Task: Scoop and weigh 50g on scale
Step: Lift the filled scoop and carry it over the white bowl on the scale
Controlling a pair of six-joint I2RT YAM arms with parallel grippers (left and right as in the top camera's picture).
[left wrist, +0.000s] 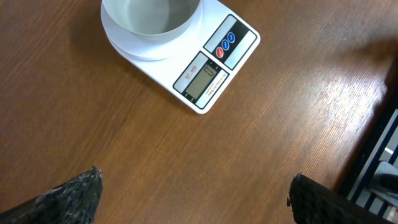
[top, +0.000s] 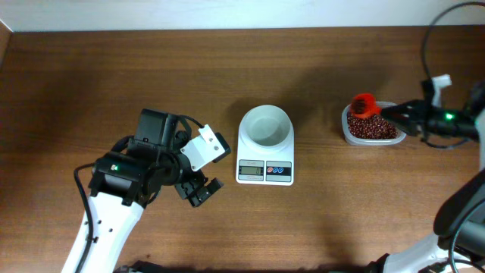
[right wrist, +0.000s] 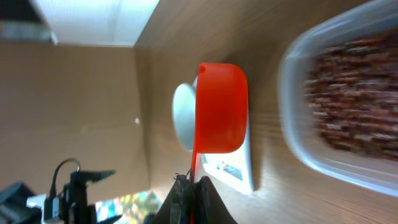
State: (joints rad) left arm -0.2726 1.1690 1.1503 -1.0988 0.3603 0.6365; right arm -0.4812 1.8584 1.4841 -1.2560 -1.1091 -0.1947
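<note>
Right gripper (right wrist: 194,186) is being held closed on the handle of the red scoop (right wrist: 221,106), poised over the rim of the clear tub (top: 343,126). Beans (top: 371,127) are being contained in that tub, right of the scale (top: 264,171). Left gripper (top: 198,189) is being held wide open, empty, near the scale.

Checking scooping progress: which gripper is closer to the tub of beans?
Right. The right gripper holds the red scoop at the bean tub rim; the left gripper sits open beyond the scale.

I noted the table (top: 114,76) was wood-grained and faintly glossy; scale (top: 264,171) smooth white plastic; my scoop (right wrist: 221,106) shiny red plastic; tub (right wrist: 295,112) clear plastic.
</note>
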